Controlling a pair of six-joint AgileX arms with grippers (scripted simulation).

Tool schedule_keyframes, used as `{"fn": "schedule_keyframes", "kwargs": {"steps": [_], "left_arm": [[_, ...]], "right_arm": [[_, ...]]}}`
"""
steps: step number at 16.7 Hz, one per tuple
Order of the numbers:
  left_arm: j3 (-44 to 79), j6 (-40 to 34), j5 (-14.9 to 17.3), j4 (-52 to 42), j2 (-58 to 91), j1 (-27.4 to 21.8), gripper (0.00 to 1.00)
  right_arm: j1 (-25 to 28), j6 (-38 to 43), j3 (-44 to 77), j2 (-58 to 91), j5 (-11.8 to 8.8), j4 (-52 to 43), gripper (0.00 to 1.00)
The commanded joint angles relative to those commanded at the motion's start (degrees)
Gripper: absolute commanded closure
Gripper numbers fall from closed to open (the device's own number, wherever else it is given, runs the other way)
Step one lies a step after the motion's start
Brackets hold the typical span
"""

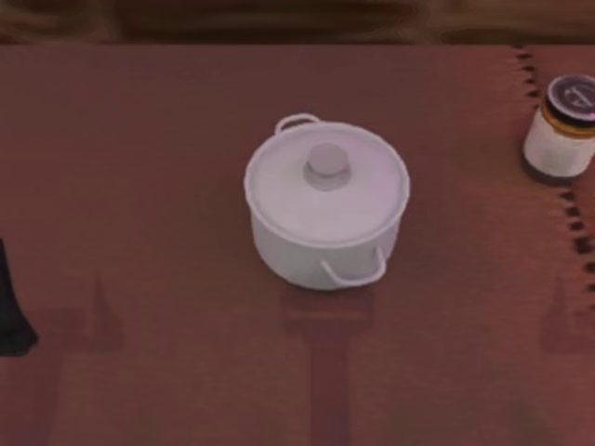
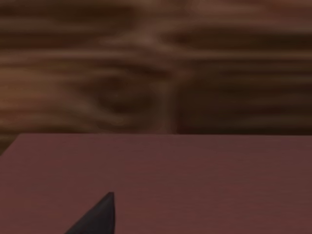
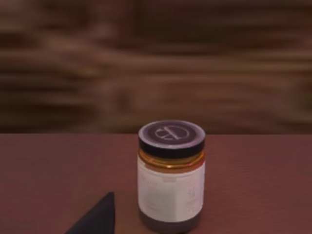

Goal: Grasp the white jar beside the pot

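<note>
The pot (image 1: pixel 326 205) is large, white and round, with a flat lid, a grey knob and two thin loop handles, and it stands at the table's middle. The white jar (image 1: pixel 561 126) is far smaller, with a dark navy lid and a gold-orange band. It stands upright near the table's right edge, well apart from the pot. In the right wrist view the white jar (image 3: pixel 171 176) is close ahead, with a dark part of my right gripper (image 3: pixel 97 218) beside it and not touching it. My left gripper (image 1: pixel 11 316) is parked at the table's left edge.
A dark zigzag seam (image 1: pixel 558 200) runs down the tabletop just by the jar. The brown-red table (image 1: pixel 139 186) ends at a blurred wooden backdrop at the far side. Soft arm shadows lie on the near part of the table.
</note>
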Motion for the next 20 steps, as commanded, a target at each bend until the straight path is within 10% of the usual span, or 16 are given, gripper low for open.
{"fn": "schedule_keyframes", "kwargs": {"steps": [8, 20], "left_arm": [[0.0, 0.0, 0.0, 0.0, 0.0, 0.0, 0.00], [0.0, 0.0, 0.0, 0.0, 0.0, 0.0, 0.00]], "right_arm": [[-0.1, -0.9, 11.6, 8.8, 0.0, -5.9, 0.00], [-2.1, -8.5, 73.3, 68.8, 0.8, -44.7, 0.00]]}}
